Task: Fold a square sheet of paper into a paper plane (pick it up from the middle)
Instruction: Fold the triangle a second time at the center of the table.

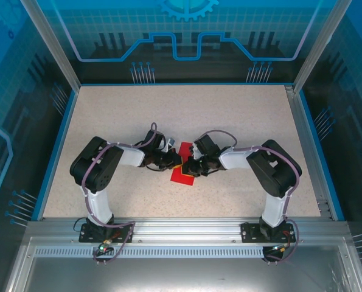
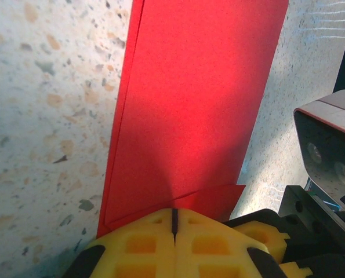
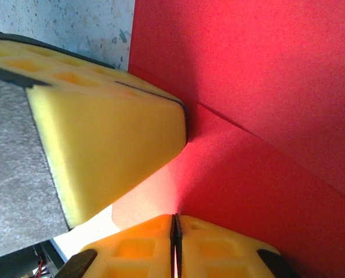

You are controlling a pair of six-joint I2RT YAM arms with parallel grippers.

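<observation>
You're looking at a speckled beige tabletop (image 1: 229, 115). The black-and-white left arm (image 1: 98, 167) and right arm (image 1: 278, 167) are bending inward and meeting at its middle. The thin bright red paper sheet (image 1: 182, 177) is lying there under both wrists, folded into layers with a crease showing. The left gripper (image 2: 173, 217) is showing its yellow fingers pressed together, tips sitting at the crease near the sheet's middle. The right gripper (image 3: 175, 223) is showing shut fingers too, tips touching the paper just beside the left's yellow finger (image 3: 102, 145). You can't tell whether either is actually pinching it.
</observation>
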